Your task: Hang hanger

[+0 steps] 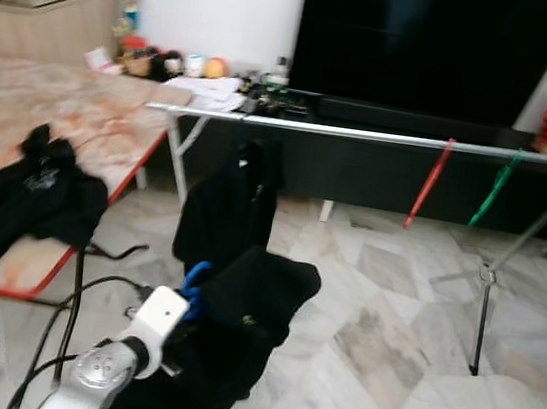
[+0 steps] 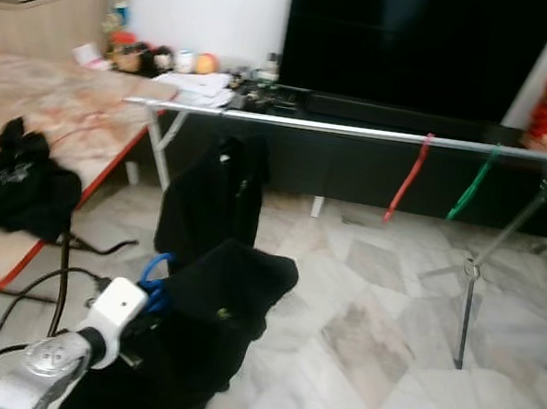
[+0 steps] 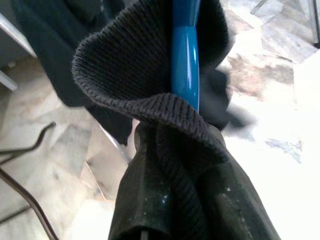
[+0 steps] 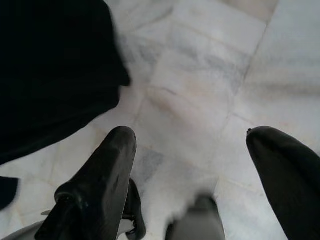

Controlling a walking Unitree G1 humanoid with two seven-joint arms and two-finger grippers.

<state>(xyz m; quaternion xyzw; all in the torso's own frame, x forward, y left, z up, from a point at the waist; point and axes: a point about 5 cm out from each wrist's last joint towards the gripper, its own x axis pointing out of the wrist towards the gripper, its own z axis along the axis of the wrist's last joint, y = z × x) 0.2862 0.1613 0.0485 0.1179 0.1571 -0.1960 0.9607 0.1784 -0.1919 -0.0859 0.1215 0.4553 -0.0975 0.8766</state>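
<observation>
A blue hanger (image 1: 194,285) carries a black garment (image 1: 237,331) that droops toward the floor. My left gripper (image 1: 185,304) is shut on the blue hanger (image 3: 185,65), with knit collar fabric (image 3: 150,105) bunched over its fingers (image 3: 150,195). The silver clothes rail (image 1: 383,136) runs across the room ahead, well above and beyond the hanger. On it hang a black top (image 1: 228,209), a red hanger (image 1: 428,182) and a green hanger (image 1: 495,188). My right gripper (image 4: 192,165) hangs low, open over bare marble floor.
A folding table (image 1: 92,125) with a red edge stands at the left with black clothes (image 1: 10,210) heaped on it. Black cables (image 1: 79,300) run along my left arm. The rail's tripod leg (image 1: 482,313) stands at the right. A dark TV unit (image 1: 409,172) backs the rail.
</observation>
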